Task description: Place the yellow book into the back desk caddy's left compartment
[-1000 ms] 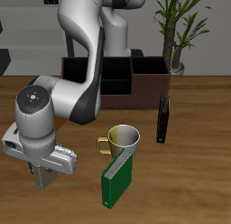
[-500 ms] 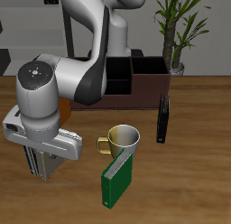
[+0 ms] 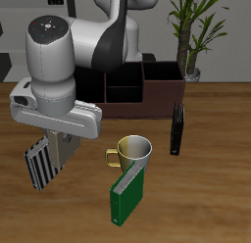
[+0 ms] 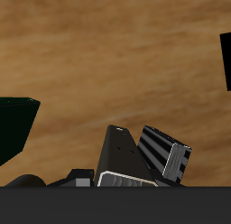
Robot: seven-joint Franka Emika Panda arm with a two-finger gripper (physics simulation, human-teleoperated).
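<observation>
The yellow book is hidden, no orange shows anywhere behind my arm. My gripper (image 3: 51,154) hangs over the table's front part, tilted, beside a grey black-and-white striped book (image 3: 37,164), which stands on the table. The same striped book (image 4: 167,154) shows in the near part of the wrist view beside one dark finger (image 4: 117,160). The back desk caddy (image 3: 162,90) stands at the back of the table, partly behind my arm. Its open black-lined end section (image 3: 162,71) shows beside the plant pot.
A yellow and white mug (image 3: 132,149) stands mid-table with a green book (image 3: 125,193) leaning on it; the green book's edge shows in the wrist view (image 4: 13,128). A black book (image 3: 177,129) stands upright beside them. A potted plant (image 3: 193,36) stands at the back.
My arm has risen and swung up from the table's front. The striped book has stayed on the table. An orange patch seen behind the arm half a second ago is now covered.
</observation>
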